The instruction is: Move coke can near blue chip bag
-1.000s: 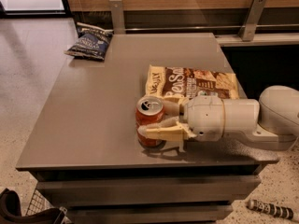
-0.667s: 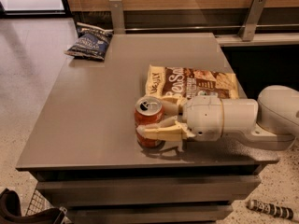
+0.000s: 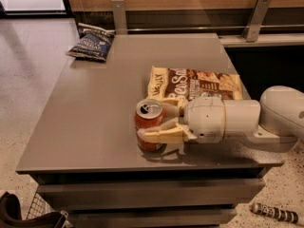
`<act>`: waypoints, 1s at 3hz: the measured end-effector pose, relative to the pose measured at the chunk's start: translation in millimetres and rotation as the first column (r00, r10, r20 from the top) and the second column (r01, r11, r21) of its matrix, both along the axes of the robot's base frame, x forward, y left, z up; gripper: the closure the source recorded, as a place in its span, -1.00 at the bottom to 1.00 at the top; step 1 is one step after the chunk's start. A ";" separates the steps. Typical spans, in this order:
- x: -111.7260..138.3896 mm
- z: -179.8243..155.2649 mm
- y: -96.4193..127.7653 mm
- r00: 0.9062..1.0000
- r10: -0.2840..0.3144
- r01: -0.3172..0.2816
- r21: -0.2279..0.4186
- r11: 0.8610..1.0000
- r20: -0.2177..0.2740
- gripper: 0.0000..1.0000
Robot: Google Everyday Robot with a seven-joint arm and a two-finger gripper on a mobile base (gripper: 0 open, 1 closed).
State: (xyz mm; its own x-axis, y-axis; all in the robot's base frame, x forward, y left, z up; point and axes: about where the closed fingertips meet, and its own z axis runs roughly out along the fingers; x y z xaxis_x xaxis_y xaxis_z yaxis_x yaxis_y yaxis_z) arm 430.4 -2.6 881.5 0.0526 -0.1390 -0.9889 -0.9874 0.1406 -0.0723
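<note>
Reaching in from the right edge of the view, the white arm lies low over the grey worktop and ends in the tool near the front edge. Its two cream fingers sit on either side of the coke can, one in front and one behind, pressed against the red wall, so the tool grips the can. The can stands upright on the worktop with its silver top and pull tab facing up.

Just behind the can and the tool's wrist lies a larger brown and cream snack bag, flat on the surface. The blue chip bag rests at the far left corner of the worktop, partly over the edge, well apart from the can. A wire basket shows on the speckled floor at lower left.
</note>
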 end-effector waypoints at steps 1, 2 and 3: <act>15.1 11.0 -1.1 1.000 0.000 0.000 0.006 1.000 -0.012 1.00; 78.9 55.8 -8.3 0.999 0.001 0.000 0.015 1.000 -0.053 1.00; 119.8 85.6 -13.4 0.998 -0.004 0.005 0.016 1.000 -0.059 1.00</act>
State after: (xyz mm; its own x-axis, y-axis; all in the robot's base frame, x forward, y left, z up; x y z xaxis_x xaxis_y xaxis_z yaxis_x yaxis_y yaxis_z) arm 550.2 -16.0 967.2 -0.0064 -0.1227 -0.9924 -0.9892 0.1460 -0.0117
